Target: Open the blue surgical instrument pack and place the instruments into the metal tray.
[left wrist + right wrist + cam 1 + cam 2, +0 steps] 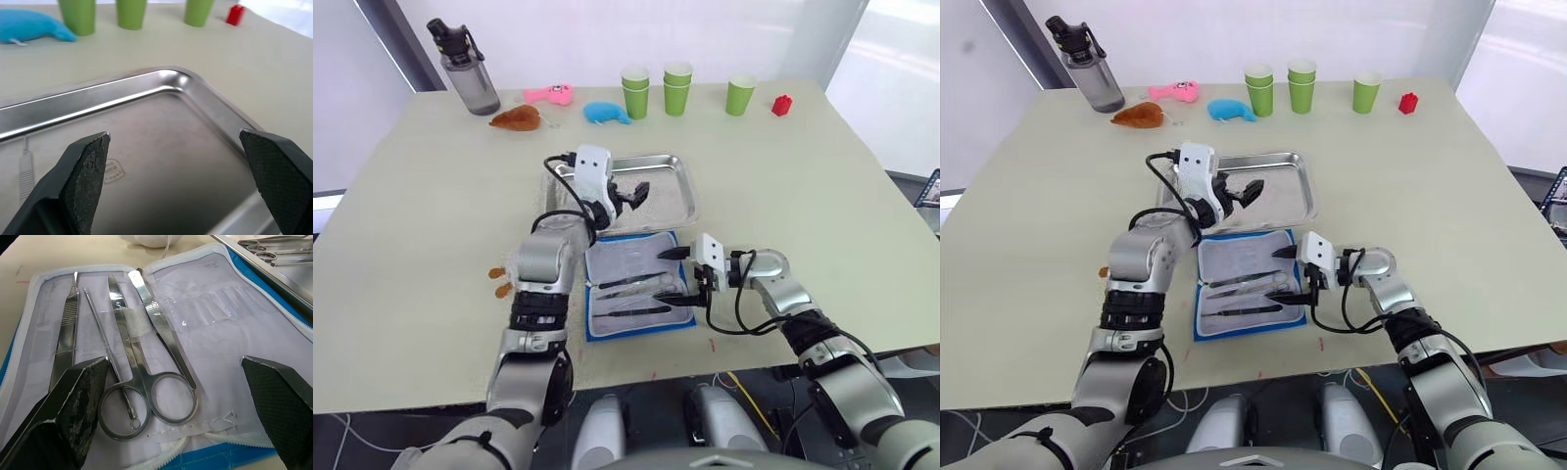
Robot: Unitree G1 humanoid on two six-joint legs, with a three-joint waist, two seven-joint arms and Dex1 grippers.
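Note:
The blue surgical instrument pack [677, 321] lies open near the table's front edge, pale lining up. In its pockets are the instruments: ring-handled scissors [146, 382], a flat handle [66, 328] and a thin probe [100, 333]. The metal tray [680, 196] sits just behind the pack, and ring-handled tools [264, 254] lie in it. My left gripper [634, 194] hovers open over the tray's bottom [161, 147], holding nothing. My right gripper [677, 276] is open at the pack's right edge, its fingers [73, 401] straddling the scissors' rings without touching them.
A white plush toy [512, 266] lies left of the pack, partly under my left arm. Along the far edge stand a grey bottle [465, 69], a brown toy [516, 118], a pink toy [550, 95], a blue toy [606, 113], green cups [676, 88] and a red block [782, 105].

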